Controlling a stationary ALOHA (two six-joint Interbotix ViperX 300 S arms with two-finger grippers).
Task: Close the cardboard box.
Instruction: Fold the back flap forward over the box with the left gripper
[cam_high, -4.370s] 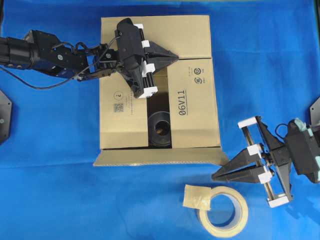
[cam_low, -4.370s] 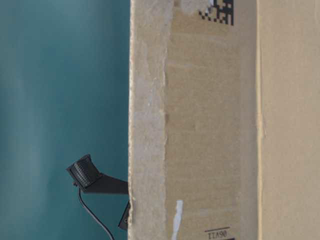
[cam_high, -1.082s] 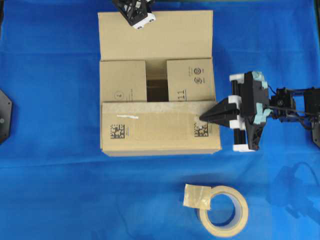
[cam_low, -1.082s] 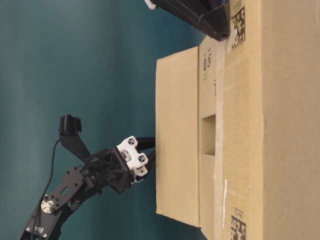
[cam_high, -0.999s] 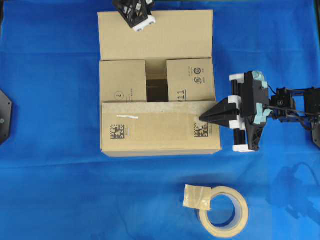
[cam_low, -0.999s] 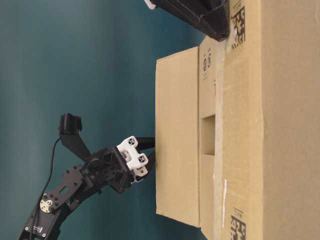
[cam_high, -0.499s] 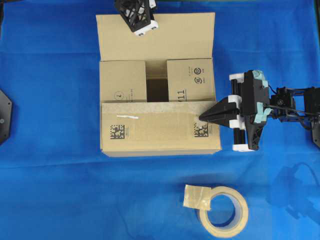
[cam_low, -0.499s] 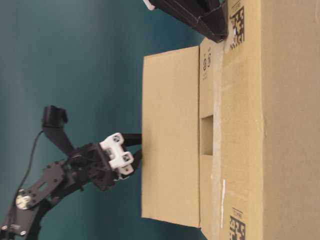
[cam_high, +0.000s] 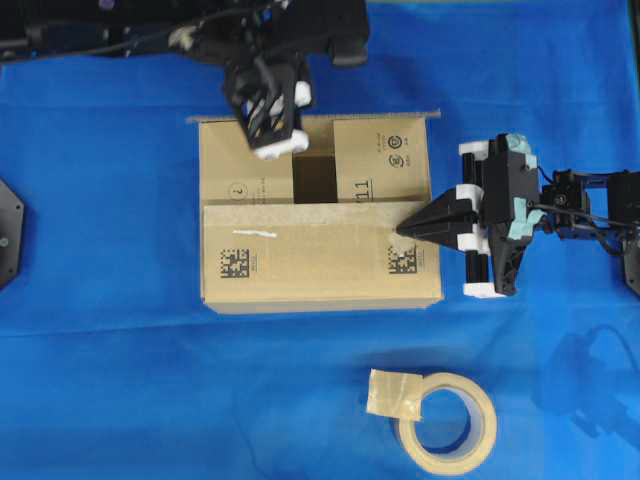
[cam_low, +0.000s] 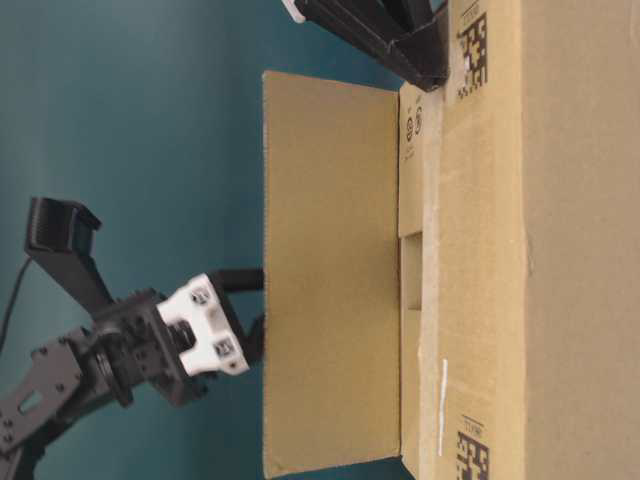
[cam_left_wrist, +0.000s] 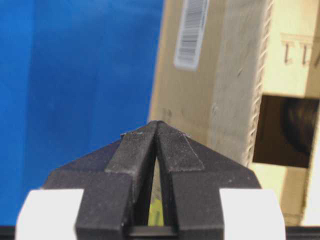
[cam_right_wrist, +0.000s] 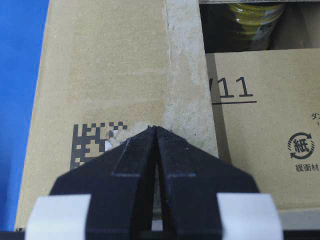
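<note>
With both hands clenched empty, the right hand (cam_high: 405, 228) pinned the cardboard box (cam_high: 320, 262)'s near flap while the left hand (cam_high: 272, 150) pushed the upright far flap (cam_low: 330, 270), best swung evenly over.

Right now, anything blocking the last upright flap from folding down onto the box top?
Nothing visible. The upright flap has bare side flaps and an open gap beneath it; the right gripper sits on the front flap, outside its path.

A large plain brown cardboard box (cam_high: 320, 225) sits on a blue surface, partly closed. Its near long flap and two short side flaps lie folded flat, leaving a dark gap between the side flaps. The far long flap stands roughly upright, bearing a barcode label outside.
</note>
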